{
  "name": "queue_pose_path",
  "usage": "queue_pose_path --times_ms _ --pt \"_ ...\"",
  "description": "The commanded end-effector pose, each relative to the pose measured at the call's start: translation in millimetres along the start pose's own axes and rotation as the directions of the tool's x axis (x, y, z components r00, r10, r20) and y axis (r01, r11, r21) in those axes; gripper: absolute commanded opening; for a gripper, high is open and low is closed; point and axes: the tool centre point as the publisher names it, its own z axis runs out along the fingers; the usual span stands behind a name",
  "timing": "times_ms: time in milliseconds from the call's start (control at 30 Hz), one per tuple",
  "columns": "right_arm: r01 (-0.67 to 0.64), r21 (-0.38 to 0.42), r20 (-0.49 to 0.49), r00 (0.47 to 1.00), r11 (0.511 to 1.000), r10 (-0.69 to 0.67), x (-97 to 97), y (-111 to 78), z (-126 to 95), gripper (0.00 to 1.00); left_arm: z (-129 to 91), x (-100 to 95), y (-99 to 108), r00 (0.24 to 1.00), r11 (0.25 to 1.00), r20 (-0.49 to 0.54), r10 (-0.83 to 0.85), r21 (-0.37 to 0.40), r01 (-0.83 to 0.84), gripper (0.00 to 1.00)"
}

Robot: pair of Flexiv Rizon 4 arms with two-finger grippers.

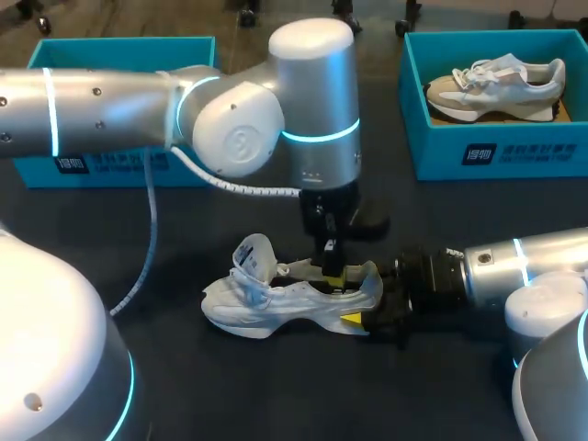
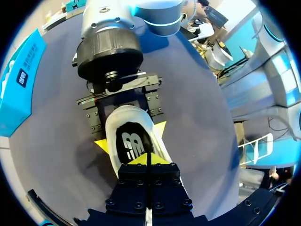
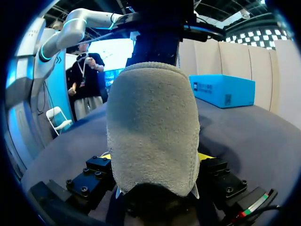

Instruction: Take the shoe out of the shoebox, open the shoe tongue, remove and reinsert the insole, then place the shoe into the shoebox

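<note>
Sneaker (image 1: 276,299) lies upright on the counter (image 1: 184,386), its heel clamped from both sides by the right tool (image 1: 363,301), apparently to steady it. The left tool (image 1: 333,271), fingers narrowed together, dips from above into the opening over the insole (image 2: 131,143); whether it pinches the insole is unclear.

left shoebox (image 1: 119,167) mostly behind left arm (image 1: 110,106)

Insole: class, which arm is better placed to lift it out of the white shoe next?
Probably left: the left gripper hangs over the shoe, tips at the insole; the right gripper clamps the heel.
</note>
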Motion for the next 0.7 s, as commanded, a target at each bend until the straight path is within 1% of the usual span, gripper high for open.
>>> queue_pose_path --times_ms 33,133,400,567,633,700 --pt "-0.001 0.002 0.0 1.0 1.0 0.001 -1.3 -1.9 2.0 0.0 13.3 -4.6 -2.2 1.0 1.0 -0.011 -0.011 -0.013 0.011 0.0" --pt "-0.001 0.002 0.0 1.0 1.0 0.001 -1.3 -1.9 2.0 0.0 19.8 -5.4 0.9 0.999 0.999 -0.029 -0.021 -0.028 0.02 0.0" --pt "-0.001 0.002 0.0 1.0 1.0 0.001 -1.3 -1.9 2.0 0.0 26.7 2.8 26.3 0.994 0.997 -0.094 -0.051 -0.068 0.045 0.0" --pt "-0.001 0.002 0.0 1.0 1.0 0.001 -1.3 -1.9 2.0 0.0 29.4 4.8 33.1 0.992 0.995 -0.112 -0.06 -0.08 0.051 0.0" --pt "-0.001 0.002 0.0 1.0 1.0 0.001 -1.3 -1.9 2.0 0.0 28.9 11.0 35.5 0.992 0.996 -0.115 -0.048 -0.081 0.039 0.0" --pt "-0.001 0.002 0.0 1.0 1.0 0.001 -1.3 -1.9 2.0 0.0 29.9 15.4 36.5 0.995 0.997 -0.091 -0.037 -0.071 0.03 0.0"
